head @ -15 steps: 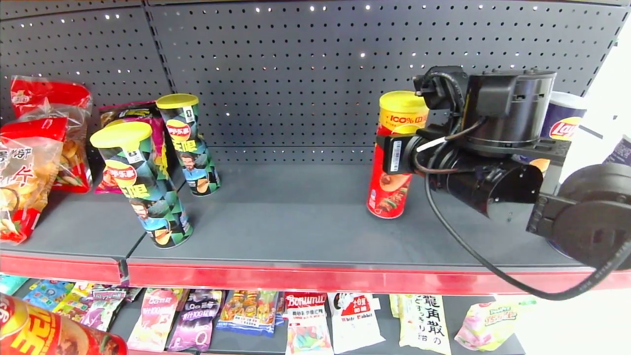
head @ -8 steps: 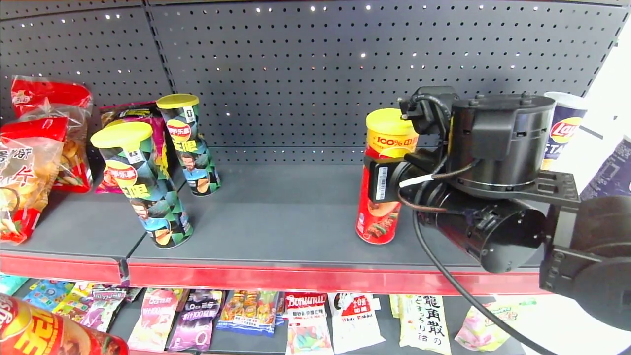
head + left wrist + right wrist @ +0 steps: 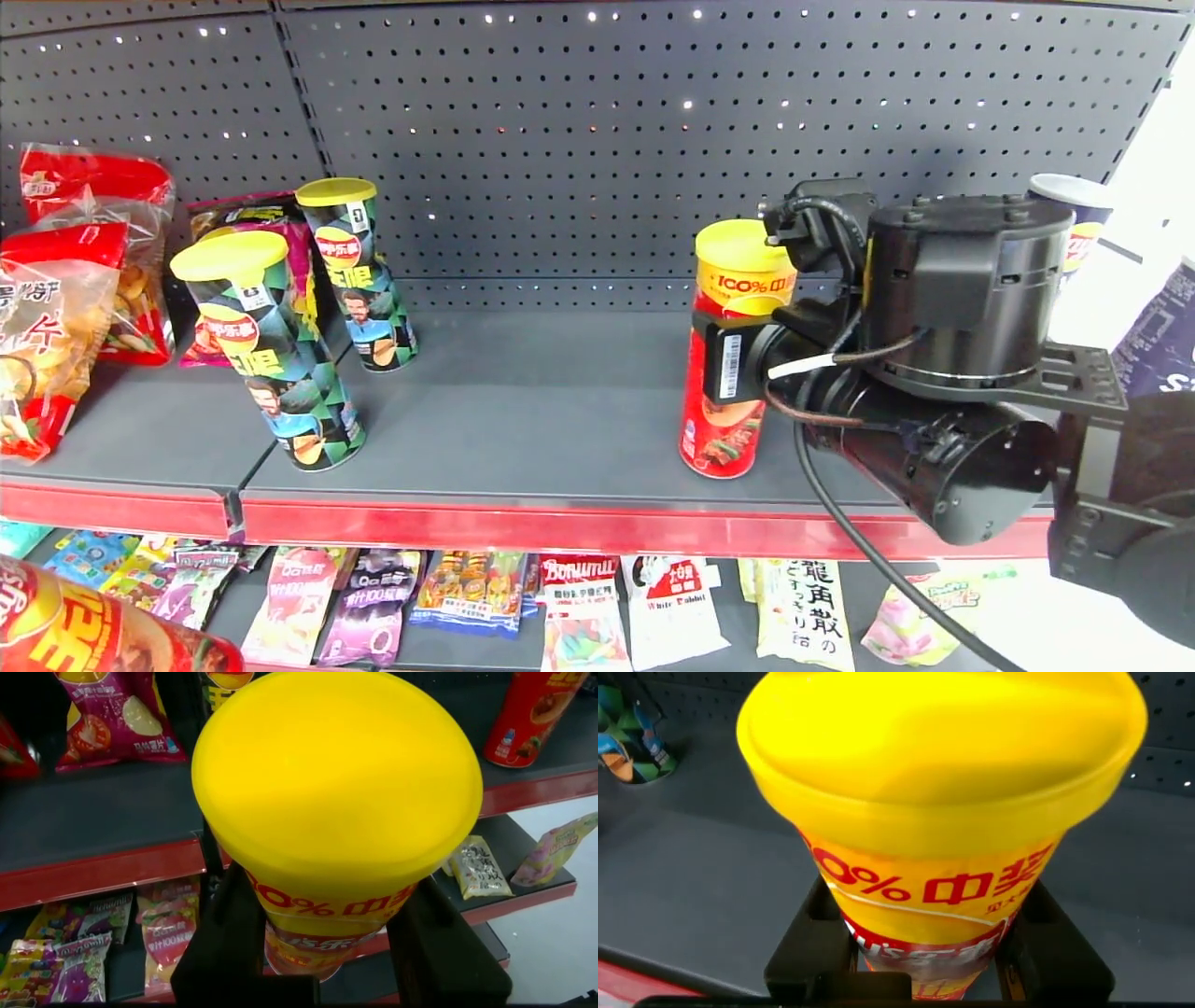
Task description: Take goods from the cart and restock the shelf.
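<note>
My right gripper (image 3: 739,362) is shut on a red chip canister with a yellow lid (image 3: 730,327). It holds the canister upright near the front of the grey shelf (image 3: 560,420), base at or just above the board. In the right wrist view the same canister (image 3: 943,812) sits between the black fingers (image 3: 814,952) of that gripper (image 3: 938,966). My left gripper (image 3: 327,957) is shut on a second red canister with a yellow lid (image 3: 336,793), held low in front of the shelves. That canister (image 3: 84,630) appears at the bottom left of the head view.
Two green canisters with yellow lids (image 3: 271,355) (image 3: 359,271) stand on the shelf's left, beside snack bags (image 3: 56,308). A blue and white canister (image 3: 1074,219) stands at the back right. Bare shelf lies between them. Snack packets (image 3: 579,597) hang below the red shelf edge (image 3: 560,527).
My right gripper has carried the red canister down and toward the shelf's front edge, slightly to the left. The goods on the shelf have stayed put.
</note>
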Robot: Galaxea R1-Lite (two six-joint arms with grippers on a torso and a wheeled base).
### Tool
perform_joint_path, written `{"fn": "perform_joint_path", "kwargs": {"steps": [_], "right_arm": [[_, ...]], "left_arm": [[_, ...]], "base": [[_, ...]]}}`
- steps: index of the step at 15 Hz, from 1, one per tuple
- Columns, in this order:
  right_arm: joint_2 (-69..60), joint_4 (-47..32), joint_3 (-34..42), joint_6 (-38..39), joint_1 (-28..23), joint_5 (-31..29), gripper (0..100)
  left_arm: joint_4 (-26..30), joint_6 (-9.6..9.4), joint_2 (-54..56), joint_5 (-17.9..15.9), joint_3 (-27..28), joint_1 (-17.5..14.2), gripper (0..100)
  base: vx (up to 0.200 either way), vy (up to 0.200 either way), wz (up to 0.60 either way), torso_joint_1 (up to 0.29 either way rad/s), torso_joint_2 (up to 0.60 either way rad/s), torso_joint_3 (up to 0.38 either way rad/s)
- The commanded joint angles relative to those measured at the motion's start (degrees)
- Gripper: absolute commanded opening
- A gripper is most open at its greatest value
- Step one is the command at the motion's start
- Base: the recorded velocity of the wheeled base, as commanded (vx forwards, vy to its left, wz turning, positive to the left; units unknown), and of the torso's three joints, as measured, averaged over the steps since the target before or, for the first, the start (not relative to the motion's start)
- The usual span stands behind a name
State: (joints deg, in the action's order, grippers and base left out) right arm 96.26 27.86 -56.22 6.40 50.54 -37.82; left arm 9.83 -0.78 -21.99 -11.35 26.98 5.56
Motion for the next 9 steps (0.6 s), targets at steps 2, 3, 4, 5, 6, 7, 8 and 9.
{"fn": "perform_joint_path", "kwargs": {"steps": [2, 3, 4, 5, 6, 7, 8, 9], "right_arm": [[-1.3, 0.1, 2.9, 0.1, 0.7, 0.3, 0], [-1.3, 0.1, 3.0, 0.1, 1.0, 0.3, 0], [-1.3, 0.1, 3.0, 0.1, 1.0, 0.3, 0], [-1.3, 0.1, 2.9, 0.1, 1.2, 0.3, 0], [-1.4, 0.1, 2.8, 0.1, 1.8, 0.2, 0], [-1.6, 0.1, 2.9, 0.2, 2.1, 0.2, 0], [-1.7, 0.1, 2.9, 0.2, 2.2, 0.2, 0], [-1.9, 0.1, 2.9, 0.2, 2.2, 0.2, 0]], "left_arm": [[0.1, -0.01, -0.1, -0.1, 0.0, 0.0, 0], [0.1, -0.01, -0.1, -0.1, -0.1, 0.0, 0], [0.2, -0.01, -0.1, -0.1, -0.1, 0.0, 0], [0.2, -0.01, 0.0, -0.1, -0.1, 0.0, 0], [0.1, -0.01, 0.1, -0.1, -0.3, 0.0, 0], [0.1, -0.01, 0.2, -0.1, -0.4, 0.0, 0], [0.1, -0.01, 0.3, -0.1, -0.4, 0.0, 0], [0.1, -0.01, 0.3, -0.1, -0.3, 0.1, 0]], "base": [[0.0, 0.0, 0.0, 0.0, 0.0, 0.0], [0.0, 0.0, 0.0, 0.0, 0.0, 0.0], [0.0, 0.0, 0.0, 0.0, 0.0, 0.0], [0.0, 0.0, 0.0, 0.0, 0.0, 0.0], [0.0, 0.0, 0.0, 0.0, 0.0, 0.0], [0.0, 0.0, 0.0, 0.0, 0.0, 0.0], [0.0, 0.0, 0.0, 0.0, 0.0, 0.0], [0.0, 0.0, 0.0, 0.0, 0.0, 0.0]]}}
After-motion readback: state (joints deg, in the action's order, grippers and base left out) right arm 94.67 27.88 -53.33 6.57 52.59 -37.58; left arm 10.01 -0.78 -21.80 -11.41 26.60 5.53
